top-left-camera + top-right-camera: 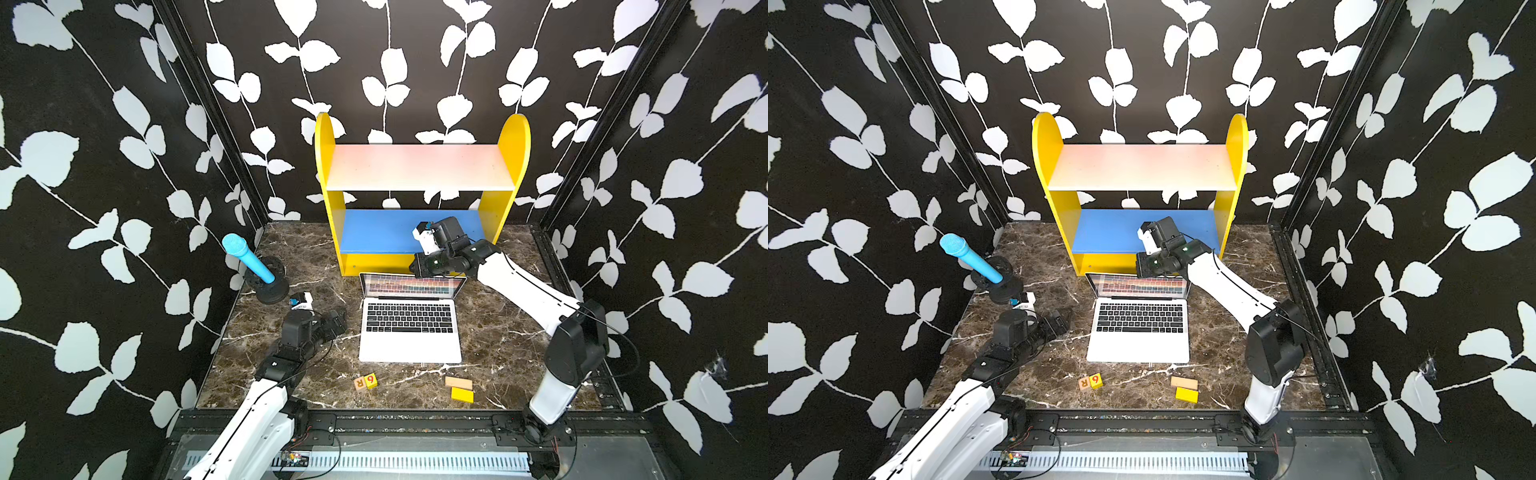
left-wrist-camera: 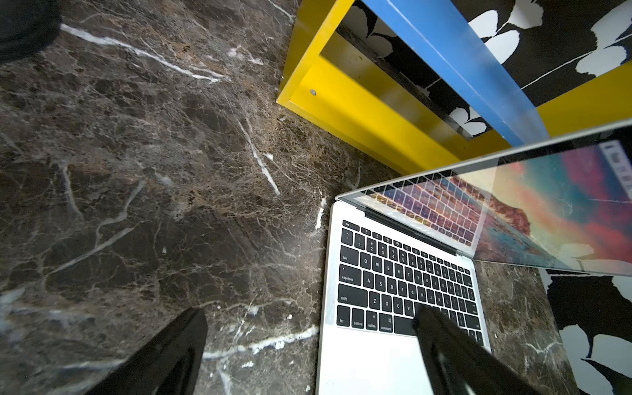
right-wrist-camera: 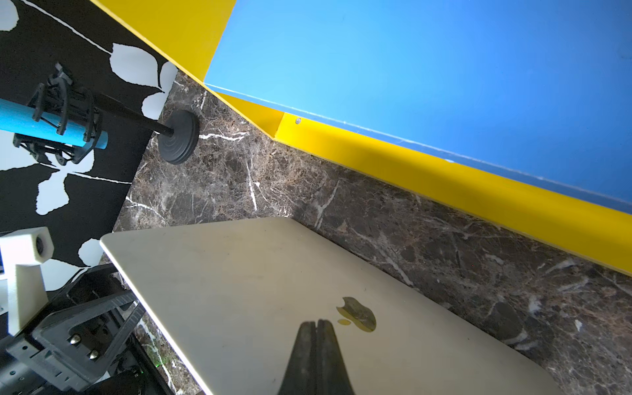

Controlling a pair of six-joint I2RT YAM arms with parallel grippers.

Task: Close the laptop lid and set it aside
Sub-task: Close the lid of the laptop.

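Laptop (image 1: 409, 332) lies at the centre of the marble surface (image 1: 308, 387), its silver base flat and the trackpad end toward 6 o'clock. The laptop lid (image 1: 411, 286) is not shut. It stands up from the hinge at the 12 o'clock end, and the lit pink-and-blue screen (image 2: 547, 212) faces the keyboard (image 1: 409, 318) and mirrors its black keys.

The right hand (image 3: 316, 323) reaches in from 2 o'clock behind the lid, its two fingers pressed together with nothing between them. In the right wrist view their tips lie over the lid's outer shell, just beside the dark apple logo (image 3: 357, 314). Whether they touch the metal I cannot tell.

The left hand (image 1: 338, 320) hovers at 9 o'clock of the laptop, just beside its edge. Its fingers (image 2: 178, 342) are spread wide apart and hold nothing.

At 12 o'clock, just behind the lid, stands a yellow shelf (image 1: 328, 174) with a pale upper board and a blue lower one. At 10 o'clock a blue microphone (image 1: 247, 257) leans in a black stand (image 1: 270, 291). Toward 6 o'clock, near the front edge, two letter blocks (image 1: 365, 381) lie touching each other. At 5 o'clock a plain wooden block (image 1: 458, 382) lies just beside a yellow block (image 1: 462, 395).
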